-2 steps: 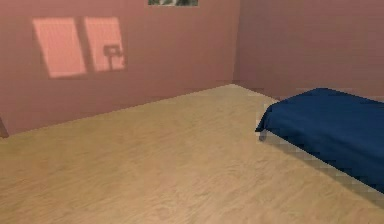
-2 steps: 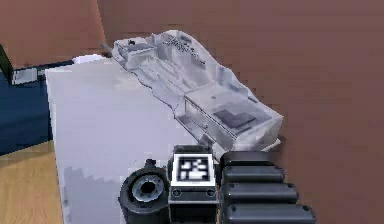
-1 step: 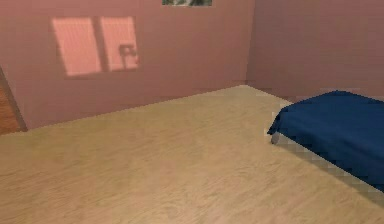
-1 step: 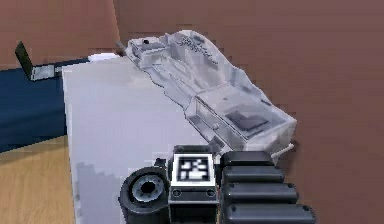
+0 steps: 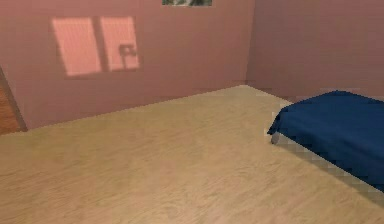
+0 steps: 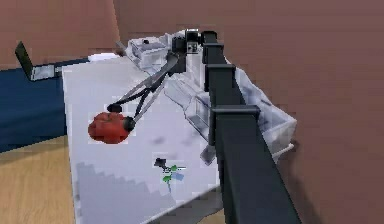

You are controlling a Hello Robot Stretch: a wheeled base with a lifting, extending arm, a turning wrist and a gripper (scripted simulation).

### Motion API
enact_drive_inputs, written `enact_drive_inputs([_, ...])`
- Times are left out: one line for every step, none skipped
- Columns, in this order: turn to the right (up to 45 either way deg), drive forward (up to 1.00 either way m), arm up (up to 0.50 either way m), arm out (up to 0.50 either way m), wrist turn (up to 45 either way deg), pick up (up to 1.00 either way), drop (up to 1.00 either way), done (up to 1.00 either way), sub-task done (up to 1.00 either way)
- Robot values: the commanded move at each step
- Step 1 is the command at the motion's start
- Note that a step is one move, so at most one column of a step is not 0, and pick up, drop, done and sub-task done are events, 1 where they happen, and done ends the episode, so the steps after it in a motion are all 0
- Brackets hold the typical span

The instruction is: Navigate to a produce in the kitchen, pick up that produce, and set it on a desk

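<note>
- My dark gripper (image 6: 122,113) reaches left over the pale grey flat desk top (image 6: 100,185).
- Round red produce (image 6: 106,129) lies at its far end, on that top.
- Whether my fingers hold it: cannot tell.

My pincer (image 6: 124,113) ends by the produce (image 6: 108,129) lying on the desk (image 6: 100,185). A laptop (image 6: 30,62) sits at the desk's far corner, with the bed (image 6: 30,115) beside the desk. Ahead, the bed (image 5: 335,125) stands on the floor (image 5: 150,150) at the right.
</note>
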Motion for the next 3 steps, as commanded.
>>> enact_drive_inputs([0.0, 0.0, 0.0, 0.0, 45.0, 0.0, 0.0, 0.0, 0.0])
enact_drive_inputs([0.0, 0.0, 0.0, 0.0, 45.0, 0.0, 0.0, 0.0, 0.0])
enact_drive_inputs([0.0, 0.0, 0.0, 0.0, 9.0, 0.0, 0.0, 0.0, 0.0])
